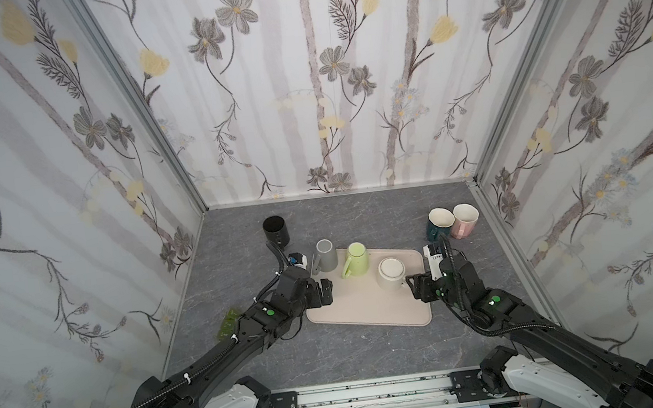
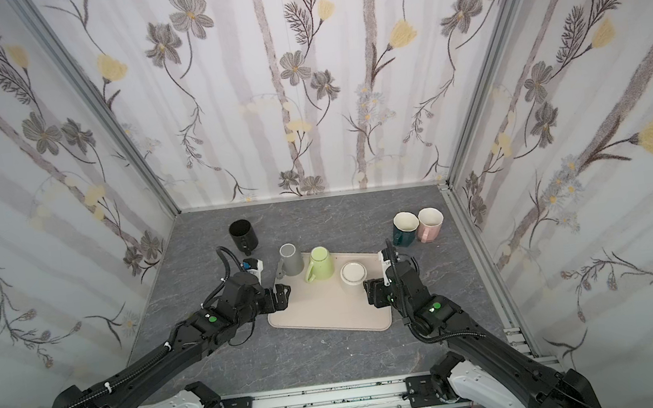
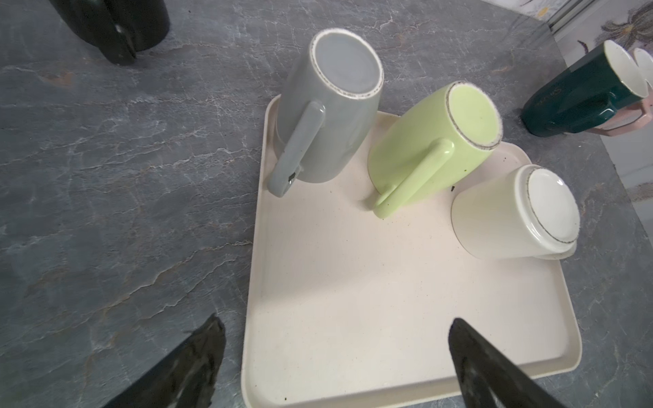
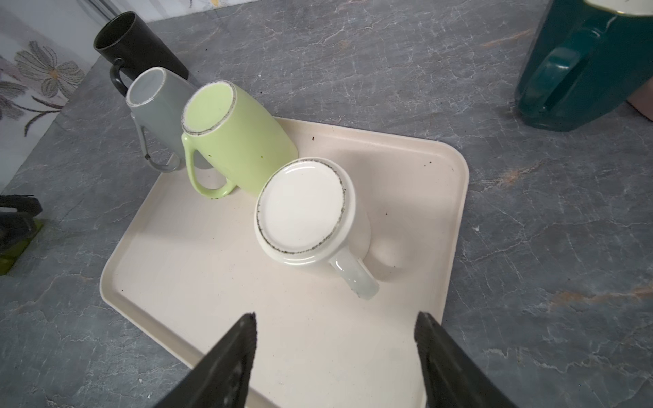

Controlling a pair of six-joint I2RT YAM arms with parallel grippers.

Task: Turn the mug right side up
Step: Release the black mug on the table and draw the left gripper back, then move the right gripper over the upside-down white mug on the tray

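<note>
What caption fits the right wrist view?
Open right tool faces the upside-down white mug on the beige tray; green mug and grey mug inverted alongside.

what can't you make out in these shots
In a top view: green object by the left arm, mostly covered by it; unidentifiable.
Right wrist view: pink mug, hidden by the teal mug and cut by the edge.
Left wrist view: white mug handle, mostly behind its body.
</note>
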